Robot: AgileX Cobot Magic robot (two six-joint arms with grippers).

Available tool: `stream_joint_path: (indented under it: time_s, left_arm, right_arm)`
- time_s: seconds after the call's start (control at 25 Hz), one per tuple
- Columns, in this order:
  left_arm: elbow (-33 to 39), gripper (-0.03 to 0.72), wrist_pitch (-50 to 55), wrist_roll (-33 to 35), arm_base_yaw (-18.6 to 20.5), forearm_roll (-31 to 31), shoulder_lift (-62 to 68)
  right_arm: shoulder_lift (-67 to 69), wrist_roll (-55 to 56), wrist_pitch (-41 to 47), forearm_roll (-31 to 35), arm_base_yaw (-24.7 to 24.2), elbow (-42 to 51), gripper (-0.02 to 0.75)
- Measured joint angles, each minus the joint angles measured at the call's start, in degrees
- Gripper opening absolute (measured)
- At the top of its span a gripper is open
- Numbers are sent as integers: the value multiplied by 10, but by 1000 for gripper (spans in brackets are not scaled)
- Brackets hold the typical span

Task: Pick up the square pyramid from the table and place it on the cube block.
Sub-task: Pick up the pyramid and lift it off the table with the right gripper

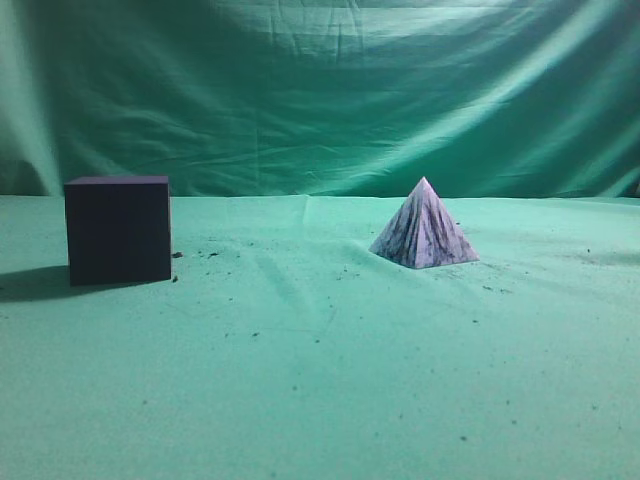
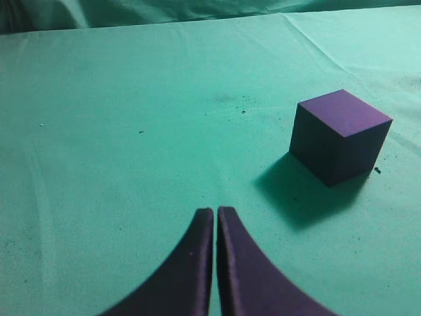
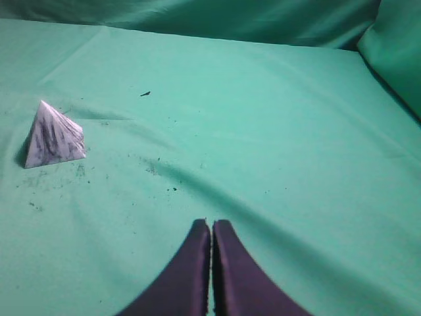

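Note:
The square pyramid, pale lilac with dark marbled streaks, stands upright on the green table right of centre; it also shows at the left of the right wrist view. The dark purple cube block stands at the left and shows in the left wrist view. My left gripper is shut and empty, well short of the cube and to its left. My right gripper is shut and empty, well to the right of the pyramid. Neither gripper shows in the exterior view.
Green cloth hangs as a backdrop behind the table. Small dark specks lie on the cloth around the pyramid and the cube. A fold of cloth rises at the right edge of the right wrist view.

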Motion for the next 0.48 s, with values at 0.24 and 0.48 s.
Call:
stream_joint_path:
  time_s: [0.24, 0.48]
  left_arm:
    - [0, 0, 0, 0, 0, 0, 0]
    - [0, 0, 0, 0, 0, 0, 0]
  right_arm:
    - [0, 0, 0, 0, 0, 0, 0]
    - [0, 0, 0, 0, 0, 0, 0]
